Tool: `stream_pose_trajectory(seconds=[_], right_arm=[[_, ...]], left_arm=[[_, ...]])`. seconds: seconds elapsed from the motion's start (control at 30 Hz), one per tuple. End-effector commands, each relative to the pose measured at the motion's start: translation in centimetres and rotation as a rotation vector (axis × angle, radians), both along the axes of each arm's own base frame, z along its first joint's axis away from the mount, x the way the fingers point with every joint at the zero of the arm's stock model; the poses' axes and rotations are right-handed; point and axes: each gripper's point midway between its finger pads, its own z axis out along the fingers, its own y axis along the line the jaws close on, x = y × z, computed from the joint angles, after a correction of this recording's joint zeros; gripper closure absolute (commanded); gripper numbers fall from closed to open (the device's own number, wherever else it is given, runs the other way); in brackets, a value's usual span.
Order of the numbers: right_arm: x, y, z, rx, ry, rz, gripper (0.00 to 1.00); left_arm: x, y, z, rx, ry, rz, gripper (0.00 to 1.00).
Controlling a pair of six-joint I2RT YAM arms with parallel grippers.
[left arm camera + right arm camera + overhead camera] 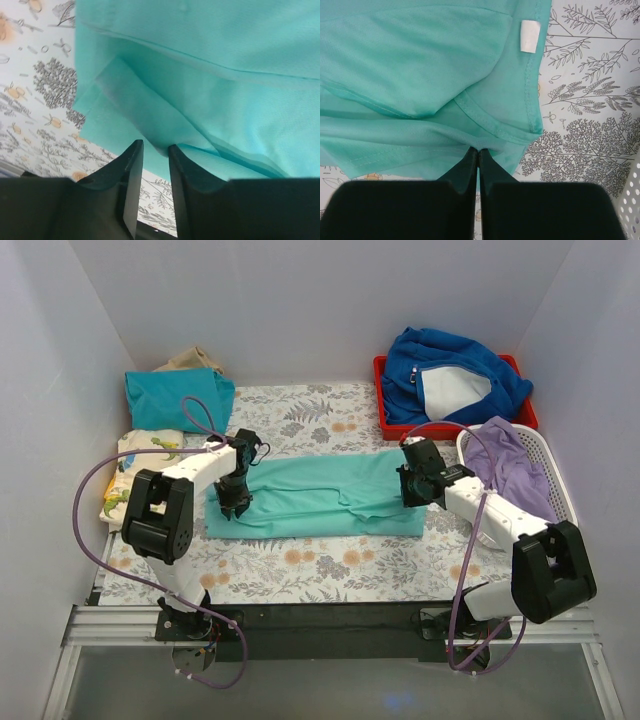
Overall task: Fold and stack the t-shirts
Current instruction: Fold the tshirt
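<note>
Clamped tight on the mint t-shirt [320, 498] at its right end — right gripper [478, 151]. Slightly apart over the left end — left gripper [155, 146].

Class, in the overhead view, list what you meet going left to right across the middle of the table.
cream dinosaur-print t-shirt → left gripper → mint-turquoise t-shirt → right gripper → white basket

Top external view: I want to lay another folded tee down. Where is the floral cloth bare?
Bare: the back strip between teal tee and red tray, behind the mint t-shirt; the front strip between it and the near edge. Crowded: left edge, right basket side.
</note>
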Motion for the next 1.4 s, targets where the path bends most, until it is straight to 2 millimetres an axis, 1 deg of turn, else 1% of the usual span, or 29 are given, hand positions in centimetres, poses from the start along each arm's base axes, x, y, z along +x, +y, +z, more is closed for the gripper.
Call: stream_pose_trajectory(seconds=[0.0, 0.03, 0.07, 0.1, 0.13, 0.17, 0.2, 0.3, 0.4, 0.47, 0.57, 0.6, 0.63, 0.7, 0.73, 0.8, 0.83, 0.87, 0.93, 1.0, 1.13, 1.3, 1.37], right_arm=[[2.5, 0.2, 2.0, 0.011, -0.083, 0.002, 0.99], [2.6, 0.1, 1.8, 0.012, -0.082, 0.001, 0.99], [2.7, 0.1, 1.7, 0.008, -0.082, 0.001, 0.99], [3.0, 0.0, 1.7, 0.008, -0.09, -0.004, 0.97], [3.1, -0.1, 1.7, 0.009, -0.089, -0.008, 0.93], [3.2, -0.1, 1.6, 0.007, -0.085, -0.01, 0.89], [3.5, 0.0, 1.9, 0.011, -0.097, -0.01, 0.78], [4.0, -0.1, 2.7, 0.014, -0.125, -0.02, 0.6], [4.4, -0.2, 4.0, 0.023, -0.165, -0.028, 0.56], [4.6, -0.1, 5.3, 0.041, -0.2, -0.03, 0.56], [4.3, 0.6, 6.4, 0.083, -0.212, 0.001, 0.55], [3.9, 1.2, 6.4, 0.113, -0.196, 0.027, 0.55], [3.5, 1.4, 6.3, 0.123, -0.182, 0.036, 0.55], [2.5, 1.7, 5.7, 0.143, -0.142, 0.052, 0.55], [1.9, 2.7, 5.5, 0.184, -0.115, 0.094, 0.55], [0.7, 3.6, 4.5, 0.229, -0.058, 0.135, 0.55], [-0.2, 4.8, 4.5, 0.291, -0.022, 0.185, 0.56], [-0.7, 5.3, 4.1, 0.315, 0.004, 0.203, 0.56], [-1.6, 6.6, 4.1, 0.377, 0.034, 0.24, 0.57], [-2.0, 7.2, 4.0, 0.4, 0.049, 0.252, 0.57], [-3.0, 8.9, 4.1, 0.465, 0.099, 0.287, 0.57], [-4.5, 11.2, 3.2, 0.493, 0.158, 0.314, 0.57], [-4.9, 11.6, 2.8, 0.513, 0.178, 0.299, 0.57]], left_arm=[[0.2, 1.6, 2.6, 0.058, -0.056, 0.048, 0.73], [0.3, 2.1, 2.8, 0.083, -0.063, 0.051, 0.49], [0.4, 2.4, 2.9, 0.095, -0.074, 0.056, 0.36], [0.5, 2.6, 3.0, 0.105, -0.081, 0.061, 0.25], [0.9, 3.2, 3.3, 0.126, -0.097, 0.073, 0.19], [1.2, 3.4, 3.6, 0.137, -0.108, 0.084, 0.18], [1.4, 3.6, 4.0, 0.146, -0.119, 0.089, 0.18], [2.3, 3.9, 5.1, 0.141, -0.172, 0.102, 0.17], [2.3, 3.9, 5.3, 0.13, -0.179, 0.105, 0.16], [1.9, 4.0, 5.1, 0.131, -0.169, 0.111, 0.16], [1.8, 3.8, 5.6, 0.108, -0.196, 0.121, 0.15], [2.2, 3.4, 5.9, 0.078, -0.221, 0.114, 0.15], [2.5, 2.9, 6.5, 0.05, -0.251, 0.104, 0.14], [2.9, 2.1, 6.8, -0.002, -0.271, 0.071, 0.14], [3.3, 0.9, 6.6, -0.068, -0.277, 0.048, 0.14], [3.7, 0.0, 6.0, -0.112, -0.275, 0.03, 0.14], [3.7, -1.0, 5.7, -0.165, -0.264, 0.01, 0.13], [3.7, -1.3, 5.4, -0.184, -0.26, 0.0, 0.13], [4.0, -1.8, 5.1, -0.211, -0.269, -0.01, 0.13], [4.4, -2.6, 5.3, -0.255, -0.289, -0.027, 0.13], [4.7, -3.1, 5.4, -0.276, -0.294, -0.038, 0.13], [4.7, -3.1, 5.3, -0.277, -0.295, -0.051, 0.13], [4.6, -3.1, 5.3, -0.276, -0.296, -0.054, 0.13]])
